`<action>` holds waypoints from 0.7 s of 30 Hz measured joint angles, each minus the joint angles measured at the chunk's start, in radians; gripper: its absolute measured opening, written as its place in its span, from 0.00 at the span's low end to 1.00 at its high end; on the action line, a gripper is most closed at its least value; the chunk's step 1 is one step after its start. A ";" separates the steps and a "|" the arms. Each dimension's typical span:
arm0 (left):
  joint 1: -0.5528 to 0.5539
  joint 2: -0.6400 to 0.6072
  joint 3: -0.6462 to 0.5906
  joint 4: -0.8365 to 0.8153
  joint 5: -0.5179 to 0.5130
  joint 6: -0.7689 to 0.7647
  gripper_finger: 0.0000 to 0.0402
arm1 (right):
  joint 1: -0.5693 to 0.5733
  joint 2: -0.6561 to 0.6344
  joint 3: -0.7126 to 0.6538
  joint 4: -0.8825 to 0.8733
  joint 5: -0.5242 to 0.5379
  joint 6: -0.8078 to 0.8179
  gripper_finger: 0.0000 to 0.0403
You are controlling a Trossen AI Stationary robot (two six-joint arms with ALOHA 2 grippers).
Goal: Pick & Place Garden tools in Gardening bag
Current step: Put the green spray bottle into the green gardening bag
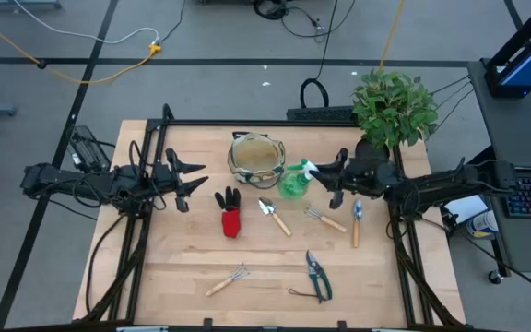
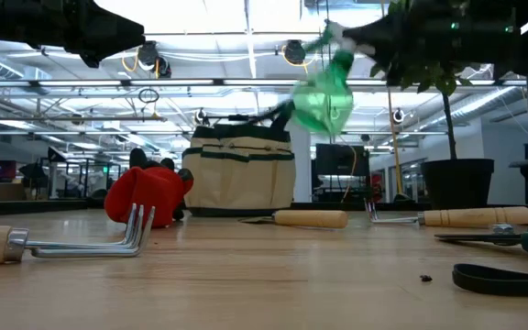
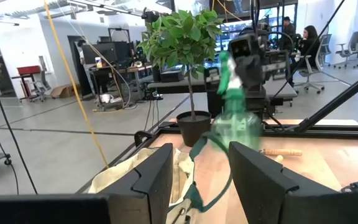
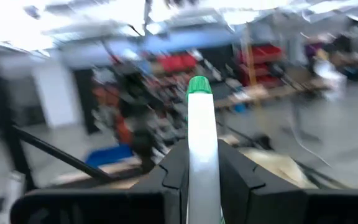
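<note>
My right gripper (image 1: 325,173) is shut on a green spray bottle (image 1: 293,179), which hangs in the air (image 2: 324,99) just right of the tan gardening bag (image 1: 256,159). The bag stands upright on its base (image 2: 241,172). My left gripper (image 1: 194,178) is open and empty left of the bag, its fingers (image 3: 157,174) pointing toward the bag. Red-black gloves (image 1: 230,214), two trowels (image 1: 273,216) (image 1: 357,221), a fork (image 1: 325,219), a rake (image 1: 227,280) and shears (image 1: 318,275) lie flat on the table. My right gripper pinches the bottle's white spray head (image 4: 199,134) between its two fingers, with the green nozzle tip (image 4: 199,86) sticking out past them. The fingers come roughly level from the table's right side. The bottle's green body (image 3: 234,121) hangs tilted below them, clear of the table.
A potted green plant (image 1: 393,109) stands at the table's far right corner, close behind my right arm. Bare wood shows along the near edge and the table's left side (image 1: 155,267). People sit in the room beyond the table (image 3: 306,43).
</note>
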 joint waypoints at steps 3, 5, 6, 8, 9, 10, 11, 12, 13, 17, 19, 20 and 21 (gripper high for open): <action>0.000 0.000 0.000 0.000 0.000 0.002 0.41 | 0.000 0.000 0.001 0.107 -0.082 -0.011 0.11; 0.000 0.000 0.000 0.000 0.000 0.002 0.41 | 0.000 0.000 0.017 0.126 -0.096 -0.028 0.12; 0.000 0.000 0.000 0.001 0.000 0.002 0.41 | 0.000 0.000 0.030 0.115 -0.094 -0.040 0.12; 0.000 0.000 0.000 0.005 0.000 0.002 0.41 | 0.000 0.015 0.069 0.080 -0.090 -0.072 0.12; 0.000 0.000 0.000 0.007 0.000 0.003 0.41 | -0.001 0.030 0.097 0.061 -0.090 -0.090 0.12; 0.000 0.000 0.000 0.012 0.000 0.003 0.41 | -0.003 0.046 0.127 0.042 -0.088 -0.110 0.12; 0.000 0.000 0.000 0.018 0.000 0.003 0.41 | -0.004 0.066 0.162 0.022 -0.085 -0.130 0.12; 0.000 0.000 0.000 0.022 0.000 0.003 0.41 | -0.004 0.090 0.199 -0.001 -0.074 -0.153 0.12; 0.000 0.000 0.000 0.028 0.000 0.003 0.41 | -0.004 0.117 0.238 -0.025 -0.053 -0.187 0.12; 0.000 0.000 0.000 0.045 0.000 0.003 0.41 | -0.009 0.223 0.372 -0.150 0.064 -0.279 0.12; 0.000 0.000 0.000 0.054 0.000 0.003 0.41 | -0.018 0.273 0.422 -0.181 0.080 -0.283 0.12; 0.000 0.000 0.000 0.055 0.000 0.003 0.41 | -0.025 0.298 0.445 -0.185 0.091 -0.282 0.12; 0.000 0.000 0.000 0.055 0.000 0.003 0.41 | -0.031 0.322 0.463 -0.184 0.098 -0.282 0.12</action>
